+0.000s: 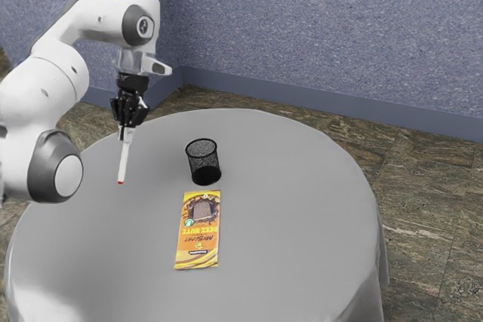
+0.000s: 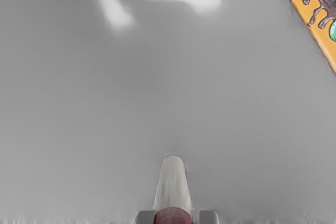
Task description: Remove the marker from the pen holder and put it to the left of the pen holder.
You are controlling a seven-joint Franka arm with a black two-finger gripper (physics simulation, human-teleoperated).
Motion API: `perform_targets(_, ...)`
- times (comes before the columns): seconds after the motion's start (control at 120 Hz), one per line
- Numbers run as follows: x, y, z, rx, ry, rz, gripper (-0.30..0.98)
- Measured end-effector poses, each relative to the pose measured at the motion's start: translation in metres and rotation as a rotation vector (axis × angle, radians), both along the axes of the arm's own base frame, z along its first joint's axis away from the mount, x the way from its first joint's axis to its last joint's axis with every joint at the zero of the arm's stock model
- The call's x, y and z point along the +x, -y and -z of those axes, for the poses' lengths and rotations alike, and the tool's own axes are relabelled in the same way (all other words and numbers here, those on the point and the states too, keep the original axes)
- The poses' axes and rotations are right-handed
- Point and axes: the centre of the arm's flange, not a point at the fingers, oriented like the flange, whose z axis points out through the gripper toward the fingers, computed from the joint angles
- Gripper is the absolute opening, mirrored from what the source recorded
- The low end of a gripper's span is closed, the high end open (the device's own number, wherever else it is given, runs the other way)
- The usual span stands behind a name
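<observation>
My gripper [image 1: 127, 122] points down at the exterior view's left, shut on the white marker [image 1: 124, 157]. The marker hangs nearly upright, its small red tip lowest; whether that tip touches the table cannot be told. The black mesh pen holder [image 1: 204, 162] stands apart from it, toward the exterior view's right. In the wrist view, the gripper [image 2: 177, 217] has a grey fingertip on each side of the marker [image 2: 172, 186], near its dark red part.
A round table with a grey cloth [image 1: 294, 209] lies below. On it is a yellow and orange chocolate packet [image 1: 198, 231], close to the pen holder; one edge of the packet [image 2: 318, 22] appears in the wrist view. A blue wall [image 1: 317, 28] rises behind.
</observation>
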Motion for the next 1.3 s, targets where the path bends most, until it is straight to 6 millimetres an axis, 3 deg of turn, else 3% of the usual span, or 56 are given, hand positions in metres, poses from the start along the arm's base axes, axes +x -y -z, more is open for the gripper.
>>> perform_targets(0.083,0.003,-0.004,0.046,0.012,-0.07,0.002,-0.09)
perform_targets(0.158,0.006,-0.006,0.074,0.018,-0.096,0.007,-0.09)
perform_targets(0.433,0.013,-0.013,0.125,0.046,-0.104,0.02,-0.1)
perform_targets(0.6,0.016,-0.015,0.132,0.051,-0.087,0.026,-0.07)
perform_targets(0.858,0.017,-0.014,0.133,0.045,-0.079,0.023,0.39)
perform_targets(1.033,0.018,-0.013,0.132,0.043,-0.075,0.022,0.55)
perform_targets(1.117,0.019,-0.011,0.12,0.043,-0.06,0.023,0.6)
perform_targets(1.167,0.02,-0.008,0.093,0.043,-0.026,0.025,0.62)
perform_targets(1.2,0.018,0.003,0.062,0.043,0.002,0.038,0.63)
perform_targets(1.25,0.006,0.024,-0.005,0.033,0.059,0.057,0.64)
perform_targets(1.3,-0.028,0.046,-0.073,0.02,0.116,0.08,0.65)
